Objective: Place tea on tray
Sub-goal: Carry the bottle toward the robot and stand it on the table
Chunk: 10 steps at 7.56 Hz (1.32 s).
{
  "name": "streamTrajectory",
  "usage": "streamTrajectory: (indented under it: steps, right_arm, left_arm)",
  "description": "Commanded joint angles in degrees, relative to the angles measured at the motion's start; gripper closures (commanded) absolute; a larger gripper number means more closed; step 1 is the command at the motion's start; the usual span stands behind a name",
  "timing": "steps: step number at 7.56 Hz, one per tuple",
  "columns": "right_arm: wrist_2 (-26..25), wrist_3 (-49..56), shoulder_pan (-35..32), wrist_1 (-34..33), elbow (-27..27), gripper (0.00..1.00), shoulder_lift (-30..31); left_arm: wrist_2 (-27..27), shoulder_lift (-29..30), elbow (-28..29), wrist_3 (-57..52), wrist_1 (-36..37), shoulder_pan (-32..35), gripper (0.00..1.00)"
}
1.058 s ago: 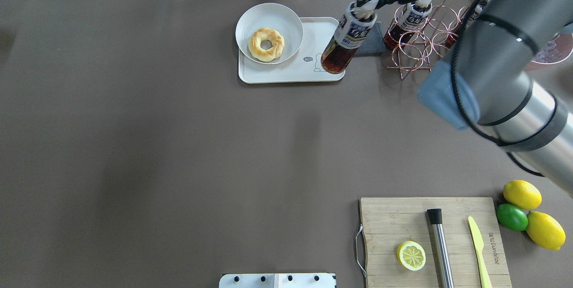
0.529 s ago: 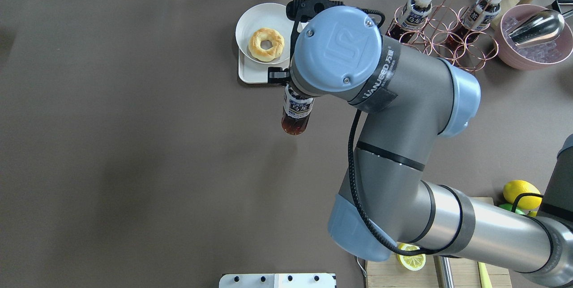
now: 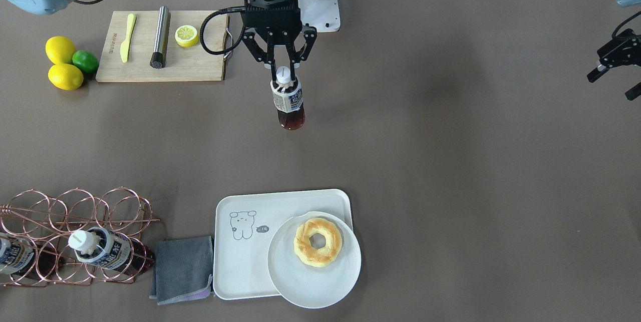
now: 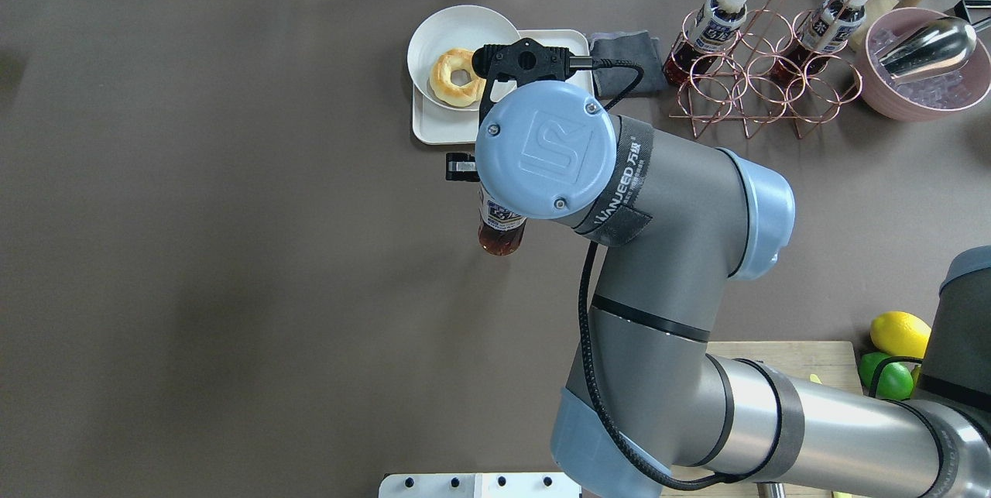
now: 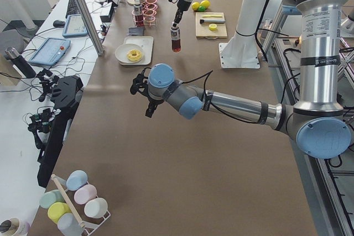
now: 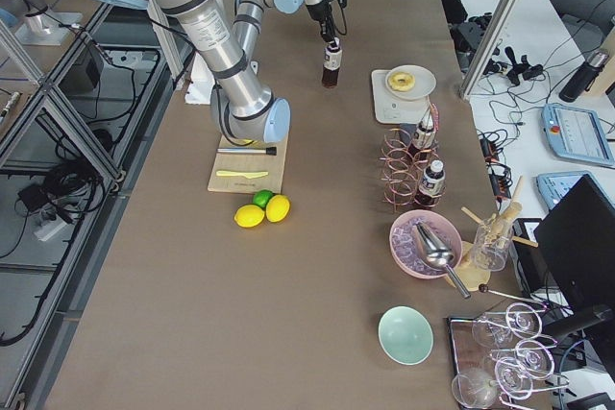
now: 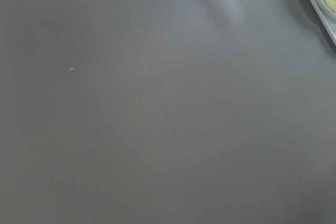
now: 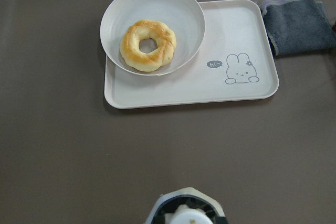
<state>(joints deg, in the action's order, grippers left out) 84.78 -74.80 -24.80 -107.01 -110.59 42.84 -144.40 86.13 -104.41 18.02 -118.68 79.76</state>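
Observation:
My right gripper [image 3: 284,72] is shut on the white cap of the tea [image 3: 288,101], a small bottle of dark red-brown liquid. The bottle hangs somewhat tilted over the brown table, apart from the tray on the robot's side. It also shows in the overhead view [image 4: 499,235] under my wrist, and its cap shows in the right wrist view [image 8: 186,216]. The tray [image 3: 235,262] is white with a small cartoon drawing [image 8: 239,69]. It lies at the far edge [image 4: 433,130]. My left gripper [image 3: 615,84] is open and empty, far off to the side.
A round white plate [image 3: 285,282] with a doughnut [image 3: 318,242] covers half the tray. A grey cloth [image 3: 183,269] and a copper rack [image 3: 75,212] with two more bottles [image 3: 100,252] stand beside it. A cutting board [image 3: 200,66] and lemons [image 3: 65,61] lie near the robot.
The right gripper has carried the bottle from over the tray's corner back toward the robot and a little left. The bottle is still somewhat tilted.

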Motion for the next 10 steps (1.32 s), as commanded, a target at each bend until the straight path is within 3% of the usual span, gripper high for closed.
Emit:
streamTrajectory:
  steps: [1,10]
  right_arm:
    - [-2.3,-0.7,2.0,0.0,0.8,1.0,-0.4]
    - [-2.6,-0.8,3.3,0.3,1.5,1.0,-0.2]
  left_arm:
    - [0.0,0.0,0.1,-0.1,0.0,-0.1,0.01]
    - [-0.1,-1.7,0.0,0.1,-2.6,-0.2,0.01]
